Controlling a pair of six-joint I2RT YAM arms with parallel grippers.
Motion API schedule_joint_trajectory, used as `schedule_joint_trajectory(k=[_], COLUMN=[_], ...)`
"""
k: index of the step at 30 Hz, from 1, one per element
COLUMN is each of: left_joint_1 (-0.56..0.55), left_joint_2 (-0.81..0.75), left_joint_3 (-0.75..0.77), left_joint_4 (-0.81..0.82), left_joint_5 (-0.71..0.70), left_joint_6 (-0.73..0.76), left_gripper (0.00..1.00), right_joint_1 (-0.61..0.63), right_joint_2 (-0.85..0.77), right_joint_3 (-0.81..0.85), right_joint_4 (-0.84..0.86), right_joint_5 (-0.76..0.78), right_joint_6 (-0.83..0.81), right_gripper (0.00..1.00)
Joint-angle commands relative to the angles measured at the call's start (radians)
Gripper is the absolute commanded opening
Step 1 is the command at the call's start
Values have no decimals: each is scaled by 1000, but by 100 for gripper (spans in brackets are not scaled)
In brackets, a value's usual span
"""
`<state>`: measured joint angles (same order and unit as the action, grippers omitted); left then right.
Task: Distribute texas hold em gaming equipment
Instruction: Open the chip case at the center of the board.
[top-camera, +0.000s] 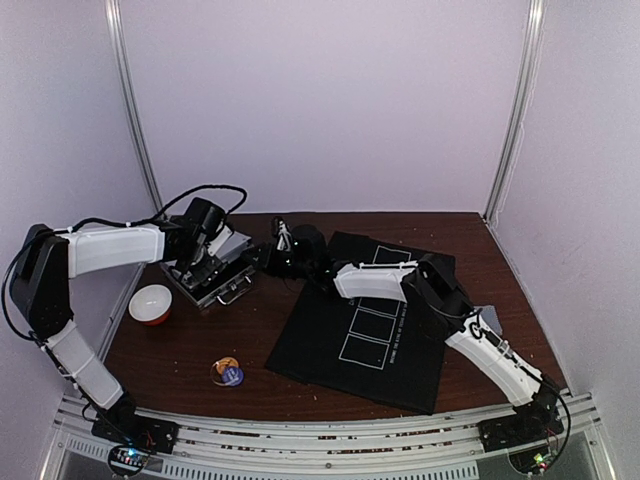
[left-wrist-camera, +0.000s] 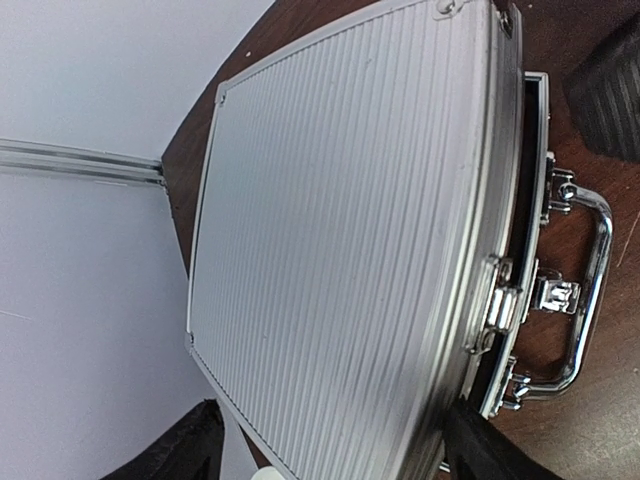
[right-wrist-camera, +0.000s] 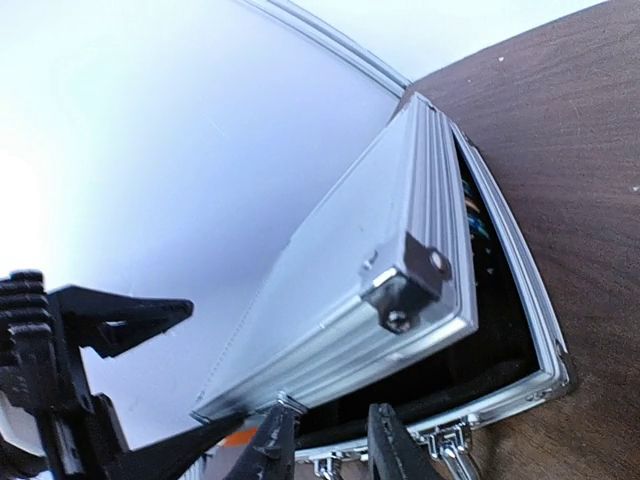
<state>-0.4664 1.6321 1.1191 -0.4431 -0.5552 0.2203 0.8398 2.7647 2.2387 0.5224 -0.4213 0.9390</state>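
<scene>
Ribbed silver metal case (left-wrist-camera: 340, 250) sits ajar; left gripper (left-wrist-camera: 335, 447) spreads wide across its lid, grip can't be told, right gripper (right-wrist-camera: 335, 440) slightly parted at the front rim, clamping nothing. Only right wrist shows striped chip edges (right-wrist-camera: 477, 224) inside; only top shows round button discs (top-camera: 227, 373) on the brown table (top-camera: 470, 250).

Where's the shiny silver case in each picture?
Top external: the silver case sits left of the middle.
Left wrist: the case fills most of the picture, ribbed lid showing.
Right wrist: the case is in the centre, lid ajar.
Shared landmark: the brown table under it.
</scene>
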Motion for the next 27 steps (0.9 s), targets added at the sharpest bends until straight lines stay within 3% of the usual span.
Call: schedule_joint_trajectory(k=[1,14,19,27], left_joint_1=[26,35,37,39], left_joint_2=[-20,-12,-11,-7], left_joint_3=[-1,-1,-2,-8], left_joint_4=[78,88,89,96], left_joint_5=[-53,-48,-46,-38], left_joint_6=[14,21,22,22], left_gripper=[78,78,78,78], right_joint_1=[-5,12,15,29], right_joint_2=[52,102,146,172], right_joint_3=[56,116,152,216], right_joint_4=[130,140,113,179], right_joint_5=[73,236,287,317], right_joint_6=[188,386,441,354], right_gripper=[33,63,65,76])
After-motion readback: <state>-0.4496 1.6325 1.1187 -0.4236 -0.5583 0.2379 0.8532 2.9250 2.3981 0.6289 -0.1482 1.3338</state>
